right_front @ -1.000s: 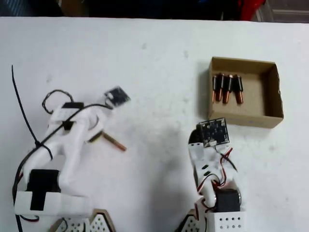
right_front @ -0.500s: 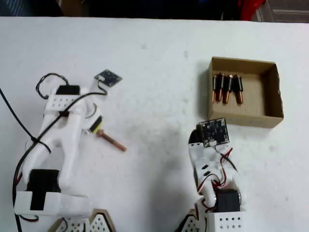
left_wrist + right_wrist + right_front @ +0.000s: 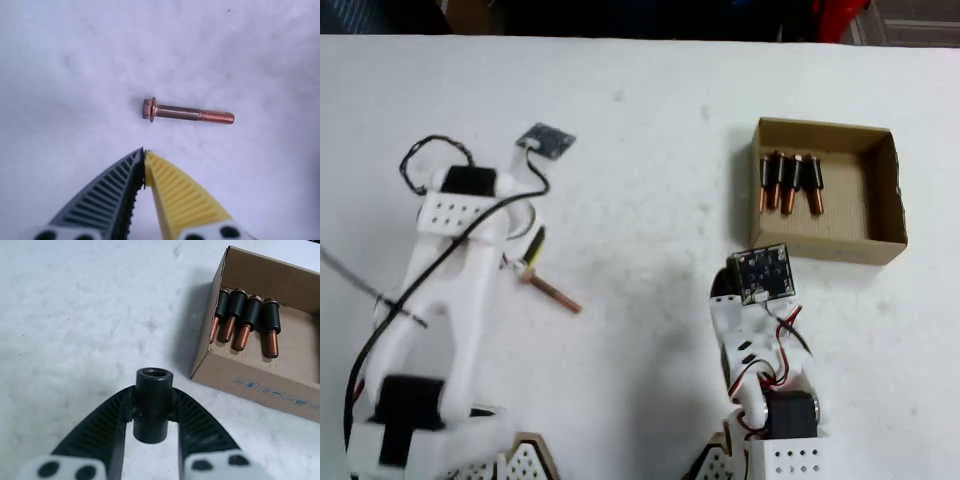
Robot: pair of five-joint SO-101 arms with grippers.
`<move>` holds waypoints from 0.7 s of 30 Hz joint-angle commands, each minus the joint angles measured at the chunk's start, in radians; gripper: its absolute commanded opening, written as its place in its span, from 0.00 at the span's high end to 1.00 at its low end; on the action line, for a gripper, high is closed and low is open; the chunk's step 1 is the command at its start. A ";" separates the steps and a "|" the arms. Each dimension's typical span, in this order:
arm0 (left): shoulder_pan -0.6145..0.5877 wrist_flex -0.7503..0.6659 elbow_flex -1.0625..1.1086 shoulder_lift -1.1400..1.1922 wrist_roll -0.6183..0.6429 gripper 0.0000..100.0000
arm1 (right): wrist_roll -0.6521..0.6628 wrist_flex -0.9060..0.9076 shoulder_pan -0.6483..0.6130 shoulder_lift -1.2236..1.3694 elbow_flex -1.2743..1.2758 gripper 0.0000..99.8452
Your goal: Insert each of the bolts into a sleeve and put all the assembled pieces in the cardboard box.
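A copper bolt [image 3: 555, 293] lies loose on the white table; the left wrist view shows this bolt [image 3: 187, 113] flat just beyond my left gripper [image 3: 143, 152], whose grey and yellow fingers are shut with nothing between them. My left gripper [image 3: 532, 262] hovers just left of the bolt's head. My right gripper [image 3: 151, 412] is shut on a black sleeve [image 3: 152, 402], held upright with its bore showing, near the cardboard box [image 3: 216, 366]. The cardboard box [image 3: 832, 243] holds several assembled bolt-and-sleeve pieces [image 3: 790, 182], standing side by side.
The right arm [image 3: 760, 340] stands below the box's near left corner. A small dark board [image 3: 548, 140] on a cable sits above the left arm. White table stretches between the two arms and toward the far edge.
The left arm swung its wrist upward and to the right, bringing its gripper from over the bolt's head to beside it. The bolt, right arm and box stayed still.
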 commanded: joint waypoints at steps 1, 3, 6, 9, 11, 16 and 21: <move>0.033 0.069 0.002 -0.176 0.017 0.98 | -0.002 -0.025 0.001 -0.010 -0.005 0.98; 0.030 0.068 0.046 -0.242 0.017 0.98 | -0.002 -0.025 -0.001 -0.010 -0.005 0.98; 0.036 0.061 0.114 -0.320 0.017 0.98 | -0.002 -0.025 0.001 -0.010 -0.005 0.98; 0.028 -0.002 0.203 -0.360 0.018 0.98 | -0.002 -0.025 0.001 -0.010 -0.005 0.98; 0.028 -0.060 0.269 -0.355 0.043 0.98 | -0.002 -0.025 0.001 -0.010 -0.005 0.98; 0.031 -0.176 0.373 -0.315 0.269 0.98 | -0.002 -0.024 0.001 -0.008 -0.005 0.98; 0.028 -0.241 0.376 -0.219 0.411 0.98 | -0.002 -0.022 0.002 -0.008 -0.005 0.98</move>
